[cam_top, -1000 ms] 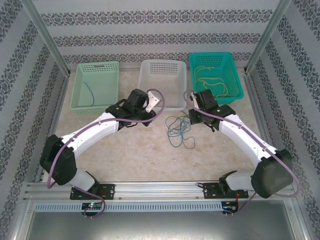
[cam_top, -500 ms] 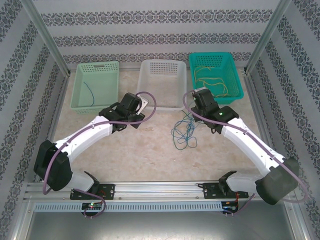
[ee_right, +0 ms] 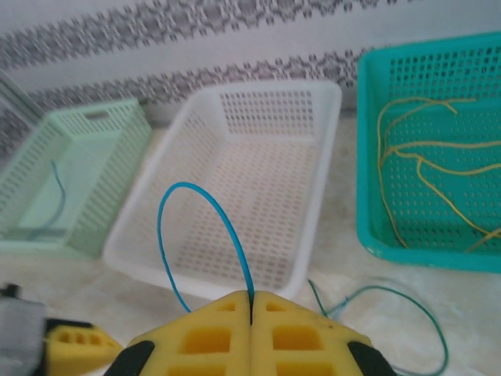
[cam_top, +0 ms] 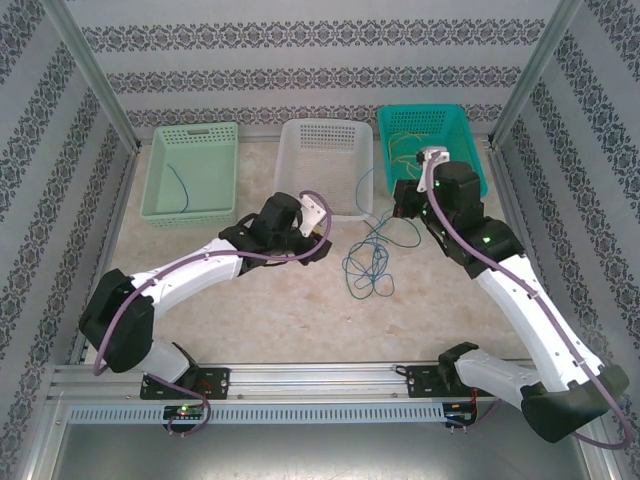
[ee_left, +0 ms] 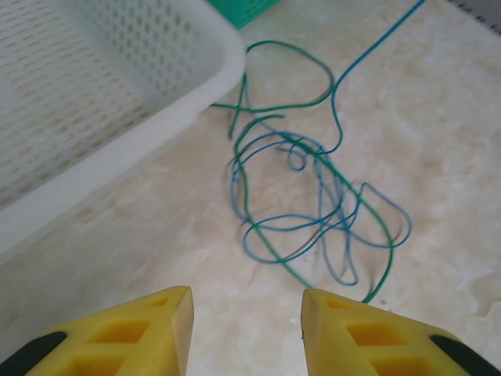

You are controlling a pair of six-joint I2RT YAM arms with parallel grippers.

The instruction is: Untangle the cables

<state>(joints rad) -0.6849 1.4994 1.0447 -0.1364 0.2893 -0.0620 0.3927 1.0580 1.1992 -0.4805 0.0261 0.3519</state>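
On my feed the cell is boxed in by papered walls. The back wall [cam_top: 320, 60] across the top of the frame carries horizontal bands of dark floral ornament on white, and the left wall [cam_top: 40, 200] and right wall [cam_top: 600, 200] show the same pattern running down the sides. Two bare aluminium posts, the left post [cam_top: 100, 85] and right post [cam_top: 534, 75], slant in from the upper corners. The tabletop [cam_top: 280, 310] is a pale beige marble-look surface under soft, even light. Along the bottom I see an aluminium rail [cam_top: 320, 378], a slotted strip [cam_top: 320, 412] and a grey metal sheet [cam_top: 300, 455].
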